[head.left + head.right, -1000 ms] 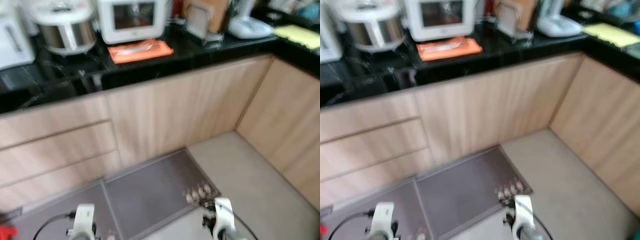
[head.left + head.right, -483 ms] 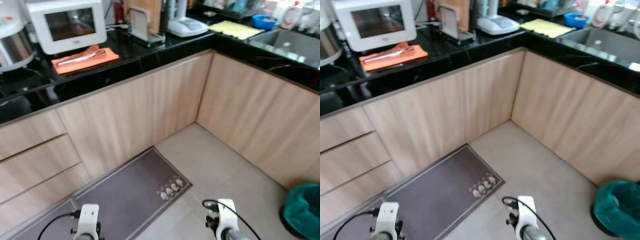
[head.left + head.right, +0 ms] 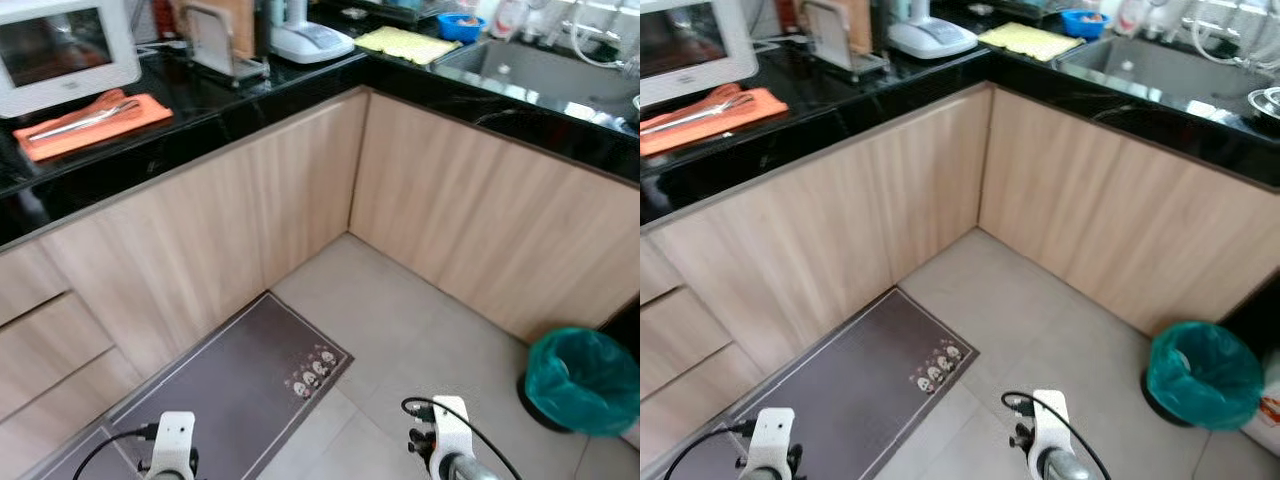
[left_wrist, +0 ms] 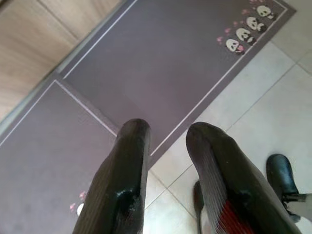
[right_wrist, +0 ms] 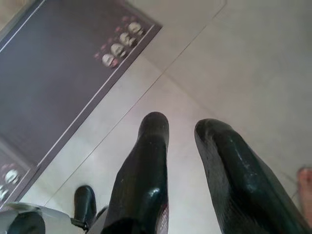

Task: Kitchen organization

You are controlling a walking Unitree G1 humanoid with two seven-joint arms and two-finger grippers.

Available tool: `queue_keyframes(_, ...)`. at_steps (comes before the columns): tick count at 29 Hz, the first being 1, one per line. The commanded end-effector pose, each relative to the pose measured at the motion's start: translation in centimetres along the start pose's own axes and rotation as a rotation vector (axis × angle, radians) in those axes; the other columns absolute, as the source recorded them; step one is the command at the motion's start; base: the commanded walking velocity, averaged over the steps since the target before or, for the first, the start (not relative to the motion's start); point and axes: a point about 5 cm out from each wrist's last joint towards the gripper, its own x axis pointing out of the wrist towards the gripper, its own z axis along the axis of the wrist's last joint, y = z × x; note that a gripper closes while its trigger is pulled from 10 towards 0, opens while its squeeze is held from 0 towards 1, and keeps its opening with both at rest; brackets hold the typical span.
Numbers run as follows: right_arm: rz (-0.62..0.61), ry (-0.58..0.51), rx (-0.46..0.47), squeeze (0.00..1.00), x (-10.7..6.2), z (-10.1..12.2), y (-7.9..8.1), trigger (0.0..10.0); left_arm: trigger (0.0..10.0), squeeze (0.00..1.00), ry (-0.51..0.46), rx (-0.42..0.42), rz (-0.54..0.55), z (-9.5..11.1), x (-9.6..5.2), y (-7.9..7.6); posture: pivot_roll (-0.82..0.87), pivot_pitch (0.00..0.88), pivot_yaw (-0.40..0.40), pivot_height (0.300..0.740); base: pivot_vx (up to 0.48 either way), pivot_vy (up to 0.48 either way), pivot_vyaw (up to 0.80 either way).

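An L-shaped black countertop (image 3: pixel 250 95) runs over light wood cabinets. On it lie an orange cloth (image 3: pixel 90 112) with metal utensils, a white oven (image 3: pixel 60 50), a board rack (image 3: pixel 215 40), a white appliance (image 3: pixel 305 40), a yellow cloth (image 3: pixel 405 43) and a blue bowl (image 3: pixel 460 25). A steel sink (image 3: pixel 540 70) sits in the right-hand run. Both arms hang low over the floor. My left gripper (image 4: pixel 168 131) is open above the mat, holding nothing. My right gripper (image 5: pixel 181 124) is open above the tiles, also holding nothing.
A dark floor mat (image 3: pixel 220 390) with small panda prints lies along the left cabinets. A bin with a teal bag (image 3: pixel 583 380) stands on the floor at the right, by the sink cabinets. Beige tiles (image 3: pixel 420 320) fill the corner between the two cabinet runs.
The camera has swung to the right: the rice cooker left the picture, the oven and orange cloth slid left, the sink and teal bin came in. Both arms still hang.
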Motion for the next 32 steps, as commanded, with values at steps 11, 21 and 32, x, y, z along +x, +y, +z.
queue_keyframes(11,0.019,0.018,-0.001,0.00,0.02,-0.55,0.60,10.0,10.0,0.00,0.039,0.021,-0.007,-1.27,-0.34,0.46,0.02,0.000,-0.004,0.740,0.000,0.000,-0.70)
queue_keyframes(21,0.027,0.019,-0.001,0.00,0.03,-0.64,0.79,10.0,10.0,0.00,0.026,0.011,-0.038,-0.77,-0.18,-0.07,0.03,0.000,0.003,0.740,0.000,0.000,-0.70)
queue_keyframes(32,0.023,0.021,-0.005,0.00,-0.02,-0.68,0.52,10.0,10.0,0.00,0.029,-0.001,-0.038,-0.97,-0.25,-0.16,0.04,0.000,-0.002,0.740,0.000,0.000,-0.70)
